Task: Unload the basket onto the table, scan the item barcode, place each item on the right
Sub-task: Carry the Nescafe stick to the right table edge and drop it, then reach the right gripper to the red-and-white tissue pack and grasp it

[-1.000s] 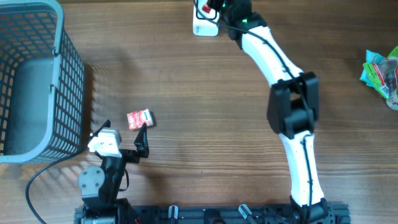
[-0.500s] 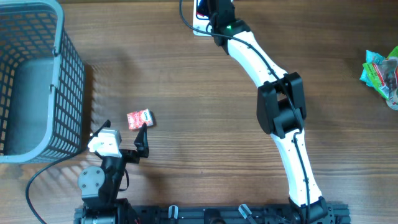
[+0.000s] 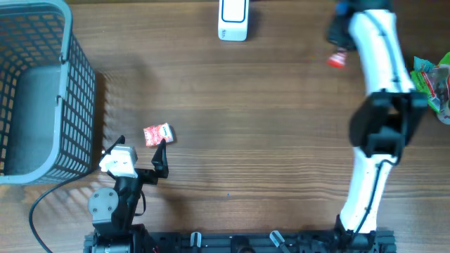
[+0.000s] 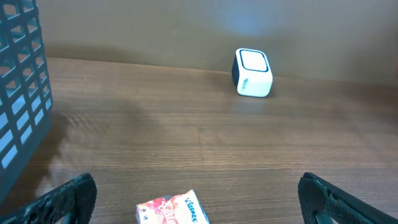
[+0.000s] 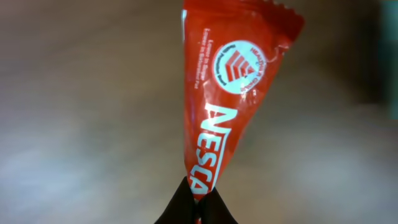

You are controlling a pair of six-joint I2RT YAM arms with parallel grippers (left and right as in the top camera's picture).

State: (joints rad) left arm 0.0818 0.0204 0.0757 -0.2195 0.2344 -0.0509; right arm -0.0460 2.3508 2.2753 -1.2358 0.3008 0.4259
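Open table [image 3: 232, 119] mid; basket [image 3: 81, 105] walls off left, scanner [image 3: 233, 21] at far edge, pkt [image 3: 157, 134] near-left, wrappers [image 3: 430, 81] at right edge

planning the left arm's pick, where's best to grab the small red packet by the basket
Probably from straight above, pinching the packet across its shorter width near the middle. It lies flat on the table, so no edge stands up to take from the side. The open left gripper is close by.
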